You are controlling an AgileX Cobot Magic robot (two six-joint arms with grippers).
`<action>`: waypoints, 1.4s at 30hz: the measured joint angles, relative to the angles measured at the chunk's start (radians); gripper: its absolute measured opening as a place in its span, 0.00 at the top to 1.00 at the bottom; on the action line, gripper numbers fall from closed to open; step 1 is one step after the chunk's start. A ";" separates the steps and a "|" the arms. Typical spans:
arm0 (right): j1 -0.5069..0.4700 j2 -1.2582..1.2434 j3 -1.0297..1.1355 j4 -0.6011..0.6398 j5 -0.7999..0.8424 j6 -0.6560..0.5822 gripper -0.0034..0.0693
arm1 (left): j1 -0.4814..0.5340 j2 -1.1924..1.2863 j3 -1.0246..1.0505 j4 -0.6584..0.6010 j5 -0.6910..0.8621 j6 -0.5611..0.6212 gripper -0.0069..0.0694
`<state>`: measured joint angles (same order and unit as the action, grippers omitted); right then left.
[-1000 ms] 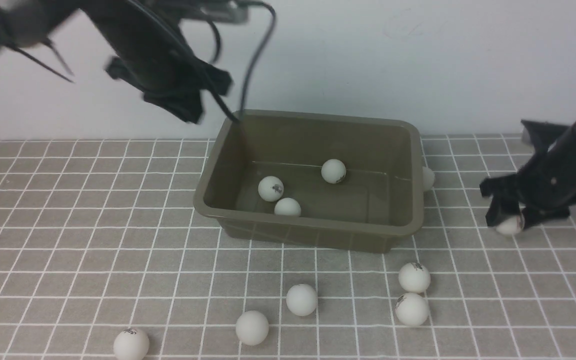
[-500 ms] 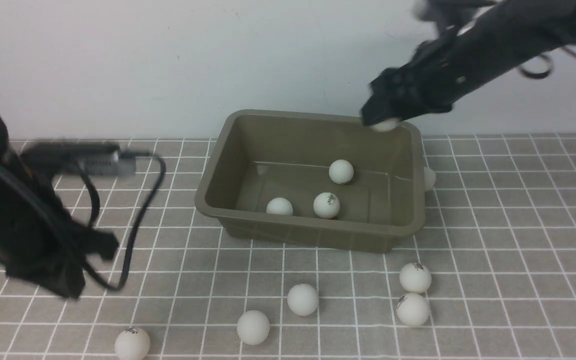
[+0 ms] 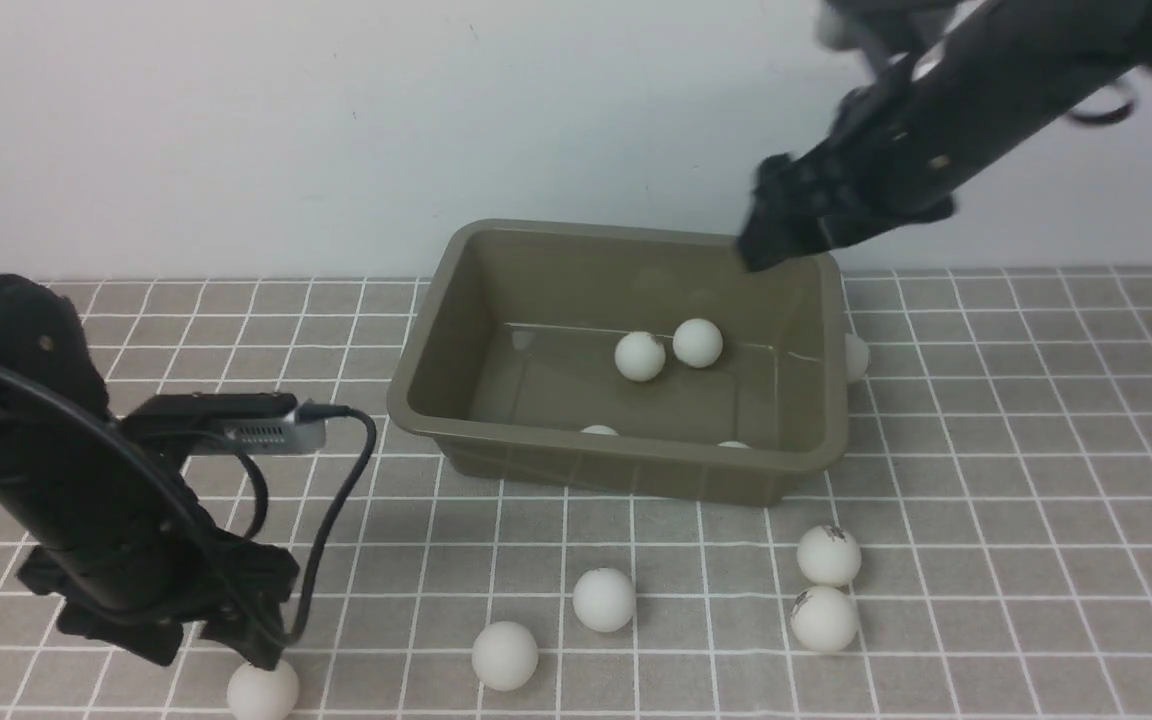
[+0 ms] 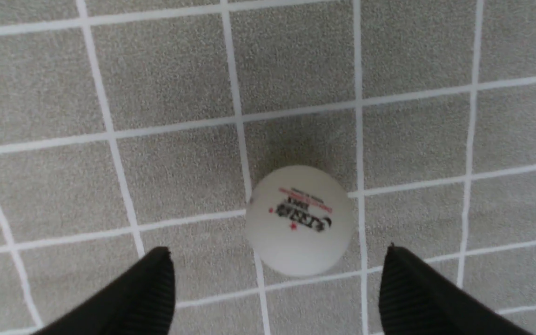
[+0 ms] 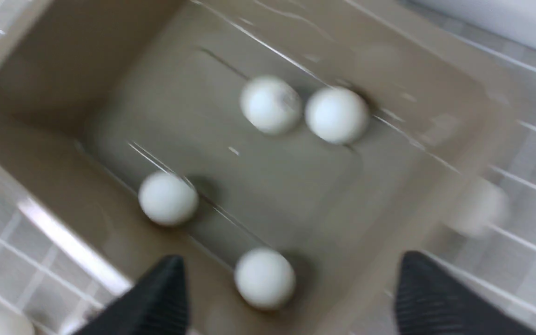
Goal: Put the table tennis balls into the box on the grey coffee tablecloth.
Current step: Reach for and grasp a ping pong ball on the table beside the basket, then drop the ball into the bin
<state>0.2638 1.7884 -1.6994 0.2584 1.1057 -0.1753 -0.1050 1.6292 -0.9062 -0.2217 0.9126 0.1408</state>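
Note:
The olive-brown box [image 3: 616, 462] stands mid-cloth with several table tennis balls in it, two of them [image 3: 639, 356] [image 3: 698, 342] near its far wall. My right gripper [image 3: 766, 250] hangs open and empty over the box's far right corner; its wrist view looks down on the balls [image 5: 270, 104] inside. My left gripper [image 3: 216, 650] stands open low at the front left, over a logo-printed ball [image 4: 300, 221] that lies on the grey coffee tablecloth [image 3: 1036, 500], just ahead of the fingertips [image 4: 163, 260] and untouched.
More balls lie on the cloth in front of the box [image 3: 504, 655] [image 3: 603, 599] [image 3: 828, 555] [image 3: 823, 619]. One ball [image 3: 857, 356] sits against the box's right outer wall. A grey wrist camera with a cable [image 3: 256, 432] is mounted on my left arm. A white wall [image 3: 336, 120] closes the back.
My left arm swung from above the box down to the front left and opened over a ball. My right gripper carried its ball over the box and let go; the balls inside rolled.

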 joint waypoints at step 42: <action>0.088 -0.032 0.833 0.279 -0.500 0.068 0.19 | -0.083 0.457 -0.985 -0.108 0.289 -0.046 0.39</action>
<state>0.3523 1.7564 -0.8663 0.5373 0.6062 -0.1074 -0.1883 2.0862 -1.8912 -0.3294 1.2020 0.0944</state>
